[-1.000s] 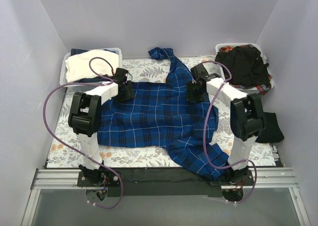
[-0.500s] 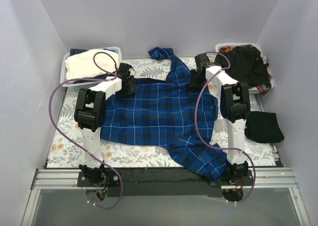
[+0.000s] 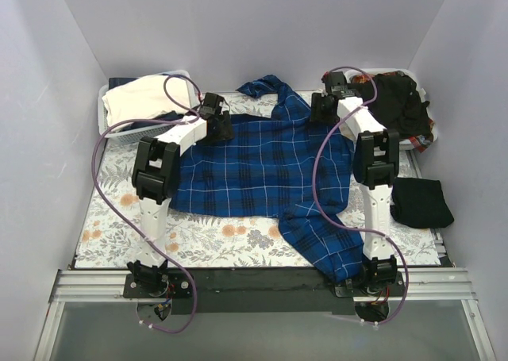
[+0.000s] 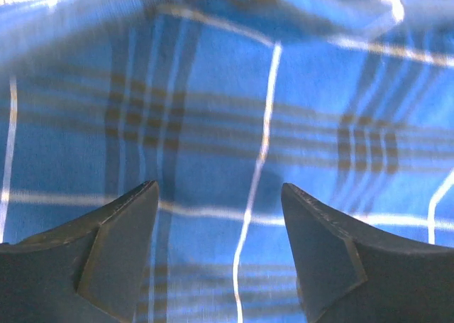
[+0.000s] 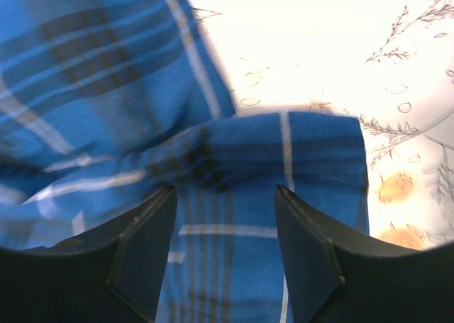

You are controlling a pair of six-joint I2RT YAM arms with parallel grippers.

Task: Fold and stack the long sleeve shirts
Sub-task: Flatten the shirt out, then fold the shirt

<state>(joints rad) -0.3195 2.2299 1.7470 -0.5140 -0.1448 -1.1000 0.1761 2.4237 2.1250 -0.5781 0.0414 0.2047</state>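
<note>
My left claw point(image 4: 220, 189) hangs apart over the plaid shirt point(image 3: 262, 167). Right claw point(image 5: 225, 192) apart too, above its edge.

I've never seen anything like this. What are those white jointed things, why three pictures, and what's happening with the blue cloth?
Those are two robot arms bolted at the table's near edge. The wide picture looks down from above and behind them; the two close-ups come from a camera on each wrist, so the dark wedges are that arm's own fingers. A blue plaid shirt lies spread on the flowered table. The left end effector and right end effector are at its far edge, fingers apart, nothing clamped between them. A folded black cloth lies at the right, and the left basket and right basket at the far corners hold more clothing.
</note>
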